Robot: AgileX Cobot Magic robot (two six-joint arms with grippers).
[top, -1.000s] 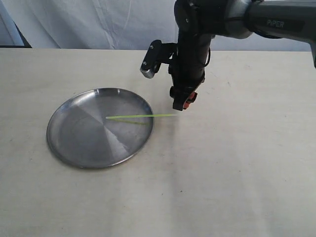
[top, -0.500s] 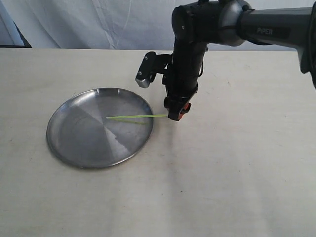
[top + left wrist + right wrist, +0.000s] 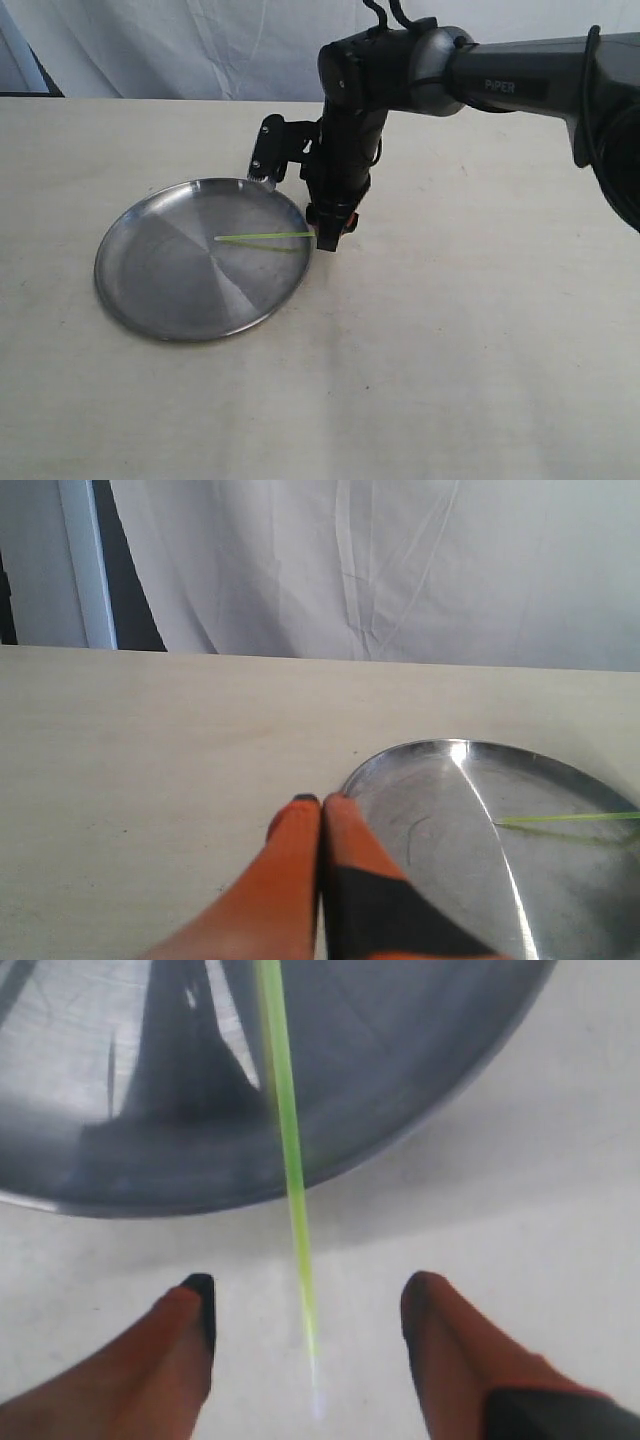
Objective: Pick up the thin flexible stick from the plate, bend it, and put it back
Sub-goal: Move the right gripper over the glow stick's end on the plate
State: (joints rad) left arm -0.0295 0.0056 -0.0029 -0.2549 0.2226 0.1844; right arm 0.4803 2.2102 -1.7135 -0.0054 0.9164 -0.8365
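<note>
In the exterior view, the plate (image 3: 112, 292) sits on the bench (image 3: 470, 360). The stick (image 3: 262, 236) lies across the plate. One end is near the plate's middle. The other end points to 3 o'clock and goes over the rim there. The right arm (image 3: 350, 130) comes down at the plate's 3 o'clock side, and the right jaws are right at that end of the stick. From here I cannot tell if they touch it.

In the left wrist view, the left jaws are pressed shut with nothing between them. Their orange fingers (image 3: 300, 840) point toward the plate (image 3: 400, 755), with the tips near its rim. The stick (image 3: 565, 818) lies inside the plate, well apart from them.

In the right wrist view, the right jaws are wide apart. The stick (image 3: 285, 1120) runs off the plate (image 3: 450, 1060), past the rim, and ends between the two orange fingers (image 3: 190, 1320). It touches neither finger.
</note>
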